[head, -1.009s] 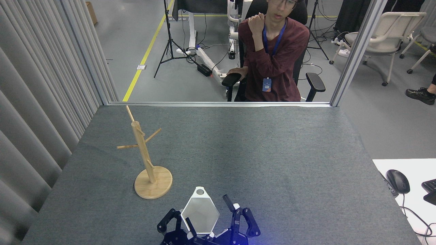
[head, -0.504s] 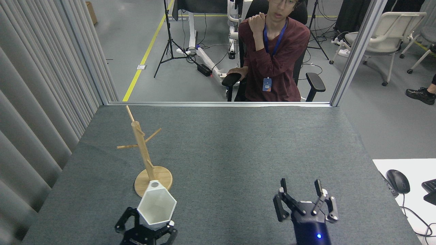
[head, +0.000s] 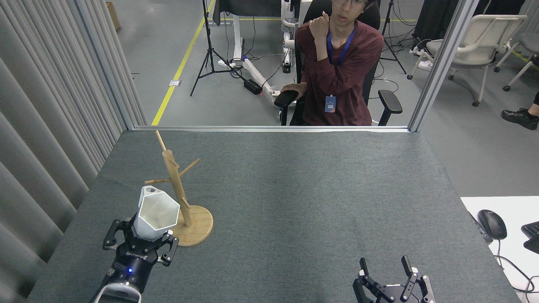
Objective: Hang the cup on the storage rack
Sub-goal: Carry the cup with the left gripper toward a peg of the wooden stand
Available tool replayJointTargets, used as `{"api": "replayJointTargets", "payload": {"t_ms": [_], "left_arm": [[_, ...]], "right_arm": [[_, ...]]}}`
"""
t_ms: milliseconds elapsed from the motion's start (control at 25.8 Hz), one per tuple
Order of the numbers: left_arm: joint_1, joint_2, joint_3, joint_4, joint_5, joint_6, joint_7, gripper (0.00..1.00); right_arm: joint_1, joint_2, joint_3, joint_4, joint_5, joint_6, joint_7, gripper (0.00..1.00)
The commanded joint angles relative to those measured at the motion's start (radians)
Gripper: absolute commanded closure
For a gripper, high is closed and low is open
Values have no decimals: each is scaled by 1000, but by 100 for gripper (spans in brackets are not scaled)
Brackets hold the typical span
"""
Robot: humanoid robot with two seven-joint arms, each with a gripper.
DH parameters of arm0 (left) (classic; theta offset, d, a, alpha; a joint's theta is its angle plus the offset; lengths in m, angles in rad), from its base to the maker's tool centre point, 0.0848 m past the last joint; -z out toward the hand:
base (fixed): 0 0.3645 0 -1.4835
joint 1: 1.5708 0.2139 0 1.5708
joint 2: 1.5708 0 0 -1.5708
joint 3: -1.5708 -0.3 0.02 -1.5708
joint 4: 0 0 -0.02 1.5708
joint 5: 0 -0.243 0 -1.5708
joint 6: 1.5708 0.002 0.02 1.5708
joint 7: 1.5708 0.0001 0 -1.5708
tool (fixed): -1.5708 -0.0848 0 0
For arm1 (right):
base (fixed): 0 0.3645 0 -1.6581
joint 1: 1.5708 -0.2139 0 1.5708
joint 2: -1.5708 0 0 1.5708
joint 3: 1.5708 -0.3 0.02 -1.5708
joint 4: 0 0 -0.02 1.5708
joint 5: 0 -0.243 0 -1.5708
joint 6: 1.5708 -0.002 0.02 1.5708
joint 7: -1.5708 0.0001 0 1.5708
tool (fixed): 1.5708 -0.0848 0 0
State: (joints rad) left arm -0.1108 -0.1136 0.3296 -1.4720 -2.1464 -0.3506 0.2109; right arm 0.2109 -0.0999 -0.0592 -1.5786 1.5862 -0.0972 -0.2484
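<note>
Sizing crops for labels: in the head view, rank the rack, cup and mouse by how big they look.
1. rack
2. cup, held nearer the camera, so perhaps flattered
3. mouse

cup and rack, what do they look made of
The cup: probably glazed ceramic, possibly hard plastic; plain white, flat facets with crisp edges and a soft sheen. The rack: light wood, maybe bamboo; pale tan, matte, round base and thin pegs. The table looks covered in grey felt-like fabric, speckled and dull.

left gripper (head: 141,246) carried cup (head: 155,212) up-left beside storage rack (head: 179,193) | right gripper (head: 393,282) withdrew away from rack
</note>
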Motion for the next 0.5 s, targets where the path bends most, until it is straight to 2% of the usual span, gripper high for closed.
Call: {"api": "replayJointTargets", "payload": {"t_ms": [0, 155, 466], "left_arm": [[-87, -12, 20, 79, -49, 16, 1, 76], [-122, -14, 26, 121, -55, 19, 1, 76], [-127, -11, 48, 130, -50, 19, 2, 74]], "right_arm": [[1, 5, -1, 0, 0, 1, 0, 1], [2, 2, -2, 0, 0, -1, 0, 1], [2, 3, -2, 0, 0, -1, 0, 1]]}}
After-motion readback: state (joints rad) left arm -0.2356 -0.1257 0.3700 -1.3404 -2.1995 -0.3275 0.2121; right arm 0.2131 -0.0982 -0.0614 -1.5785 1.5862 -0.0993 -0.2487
